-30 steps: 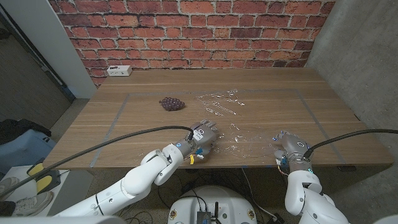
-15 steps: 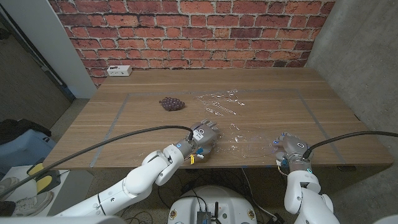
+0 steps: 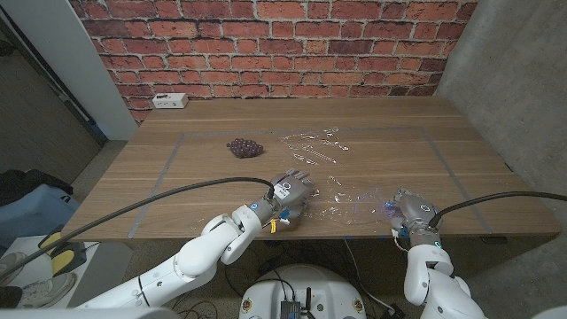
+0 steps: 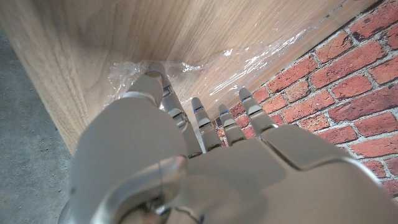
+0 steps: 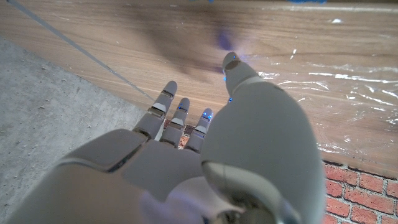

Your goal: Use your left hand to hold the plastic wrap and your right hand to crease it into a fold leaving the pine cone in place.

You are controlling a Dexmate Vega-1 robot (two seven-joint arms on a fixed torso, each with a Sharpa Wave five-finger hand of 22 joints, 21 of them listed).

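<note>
Since a second ago my right hand (image 3: 409,213) has edged inward, fingers apart, holding nothing. Left to right: dark pine cone (image 3: 244,148) undisturbed far back; left hand (image 3: 290,197) pressing the clear crinkled plastic wrap (image 3: 341,199) near the table's front edge, anchoring it; whether it grips, I cannot tell.

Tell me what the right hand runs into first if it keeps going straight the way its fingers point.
Most likely the plastic wrap: the right hand sits at its near right edge, fingers aimed across the table toward the sheet. Whether the fingers already touch it is unclear.
</note>
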